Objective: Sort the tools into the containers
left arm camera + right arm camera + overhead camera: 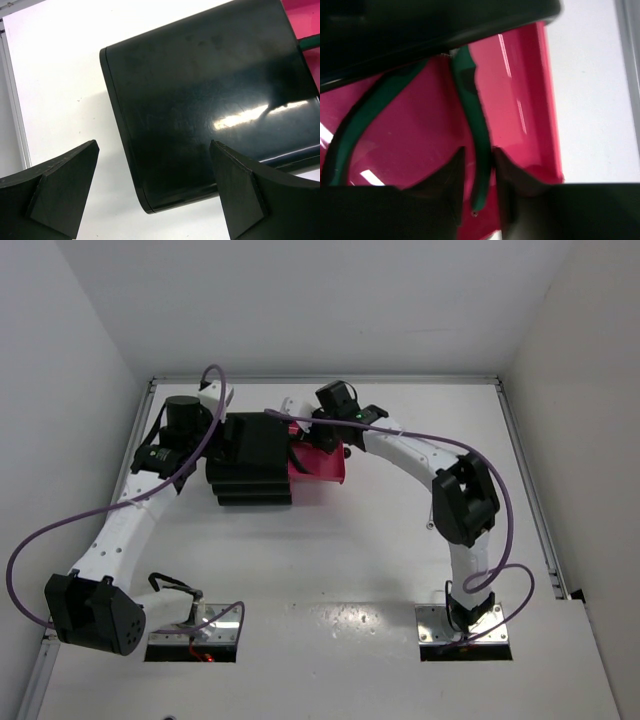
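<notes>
The dark green-handled pliers point(469, 95) lie in the open magenta-pink drawer point(532, 100) of the black drawer chest point(250, 465). Their head is hidden under the chest's top. My right gripper point(477, 167) reaches into that drawer point(328, 470) and is closed narrowly around the right-hand handle. My left gripper point(155, 190) is open and empty, hovering over the chest's top point(210, 100) near its corner. The left wrist view shows a strip of the drawer point(302, 10) and a bit of green handle point(310, 41). The yellow-handled pliers are out of view, and the silver wrench is partly in view beside my right arm.
The chest stands at the back left of the white table point(340, 560), its two lower tiers stepping out toward the front. White walls enclose the table on the left, back and right. A metal rail point(530, 490) runs along the right edge.
</notes>
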### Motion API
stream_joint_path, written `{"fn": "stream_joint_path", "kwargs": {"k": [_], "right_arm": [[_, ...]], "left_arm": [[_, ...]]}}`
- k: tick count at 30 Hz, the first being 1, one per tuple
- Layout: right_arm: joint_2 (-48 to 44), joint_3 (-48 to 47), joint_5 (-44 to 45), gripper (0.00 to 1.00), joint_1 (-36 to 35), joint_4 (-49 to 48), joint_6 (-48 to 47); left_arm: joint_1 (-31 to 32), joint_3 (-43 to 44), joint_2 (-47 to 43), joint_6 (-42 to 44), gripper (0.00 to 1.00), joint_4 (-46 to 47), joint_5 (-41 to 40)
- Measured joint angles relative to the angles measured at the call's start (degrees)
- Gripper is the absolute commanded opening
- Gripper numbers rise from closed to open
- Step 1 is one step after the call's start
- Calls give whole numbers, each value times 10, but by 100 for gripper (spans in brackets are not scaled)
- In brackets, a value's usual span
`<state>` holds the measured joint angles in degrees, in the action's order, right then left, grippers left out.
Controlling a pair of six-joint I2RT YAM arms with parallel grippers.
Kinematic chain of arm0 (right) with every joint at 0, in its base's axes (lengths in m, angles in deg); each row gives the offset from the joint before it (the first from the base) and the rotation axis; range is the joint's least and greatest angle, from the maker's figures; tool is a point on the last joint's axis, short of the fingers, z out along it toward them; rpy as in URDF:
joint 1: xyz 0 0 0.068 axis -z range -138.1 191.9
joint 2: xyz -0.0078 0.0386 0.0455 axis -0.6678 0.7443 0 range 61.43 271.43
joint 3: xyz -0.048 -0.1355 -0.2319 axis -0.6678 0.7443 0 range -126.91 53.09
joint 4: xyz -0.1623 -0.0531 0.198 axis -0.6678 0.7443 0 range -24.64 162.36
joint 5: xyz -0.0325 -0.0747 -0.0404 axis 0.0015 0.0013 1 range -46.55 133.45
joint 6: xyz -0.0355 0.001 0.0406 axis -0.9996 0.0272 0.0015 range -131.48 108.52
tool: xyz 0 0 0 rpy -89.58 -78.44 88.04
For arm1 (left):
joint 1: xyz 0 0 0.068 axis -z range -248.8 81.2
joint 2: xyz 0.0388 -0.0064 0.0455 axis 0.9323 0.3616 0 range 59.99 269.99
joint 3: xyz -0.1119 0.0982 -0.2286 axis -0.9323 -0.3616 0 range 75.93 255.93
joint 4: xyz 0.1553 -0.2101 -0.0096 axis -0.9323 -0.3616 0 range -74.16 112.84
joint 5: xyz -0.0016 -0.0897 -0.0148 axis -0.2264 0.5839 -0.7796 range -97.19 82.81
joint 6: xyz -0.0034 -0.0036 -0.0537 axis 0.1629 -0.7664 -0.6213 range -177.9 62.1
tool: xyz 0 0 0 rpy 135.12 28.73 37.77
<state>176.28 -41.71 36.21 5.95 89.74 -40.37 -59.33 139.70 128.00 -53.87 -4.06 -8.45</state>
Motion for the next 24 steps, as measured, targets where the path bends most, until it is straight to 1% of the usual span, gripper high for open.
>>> {"fn": "stream_joint_path", "kwargs": {"k": [1,2,7,13,18,21,23,24], "right_arm": [[3,-1,-2,35,0,2,5],[5,-2,-4,40,-1,2,8],[7,-2,-13,47,-5,5,23],[-2,10,-17,48,-5,-17,57],[-65,21,-10,48,4,-29,110],[-115,15,-11,54,35,-41,159],[-142,15,-41,54,81,-50,202],[-151,15,-79,54,109,-52,232]], "left_arm": [[-1,0,0,0,99,0,0],[-2,0,0,0,99,0,0],[-3,0,0,0,99,2,0],[-5,0,6,0,99,5,1],[-10,0,7,-2,99,9,1],[-17,0,7,-4,99,14,1],[-25,0,5,-10,99,19,0],[-30,0,2,-13,99,21,0]]}}
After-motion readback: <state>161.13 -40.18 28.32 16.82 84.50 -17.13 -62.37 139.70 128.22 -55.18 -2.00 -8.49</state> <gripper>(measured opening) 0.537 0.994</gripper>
